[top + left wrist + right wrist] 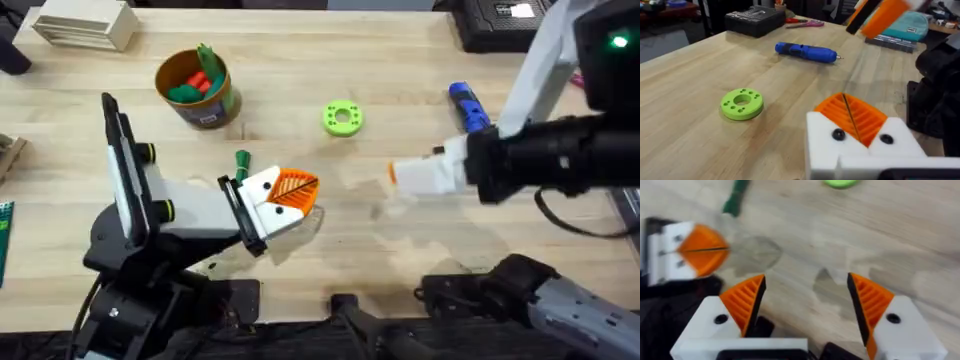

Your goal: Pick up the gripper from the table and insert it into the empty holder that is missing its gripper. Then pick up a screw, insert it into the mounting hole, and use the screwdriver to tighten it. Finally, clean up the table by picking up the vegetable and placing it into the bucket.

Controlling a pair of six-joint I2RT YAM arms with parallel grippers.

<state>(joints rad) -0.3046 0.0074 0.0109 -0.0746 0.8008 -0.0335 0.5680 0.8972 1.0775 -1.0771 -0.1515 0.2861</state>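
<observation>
text: none legible | bucket [205, 100] label: too small to read

Overhead downward; 2 low, perhaps facing wrist views.

The right end effector [392, 172] shows blurred in the overhead view, its fingers impossible to separate there. The vegetable [243, 160] lies half hidden behind the left end effector [298, 190]. In the right wrist view the lime-green ring [841, 182] is cut off by the frame's edge, and in the overhead view the bucket's [221, 103] label is too small to read.
</observation>
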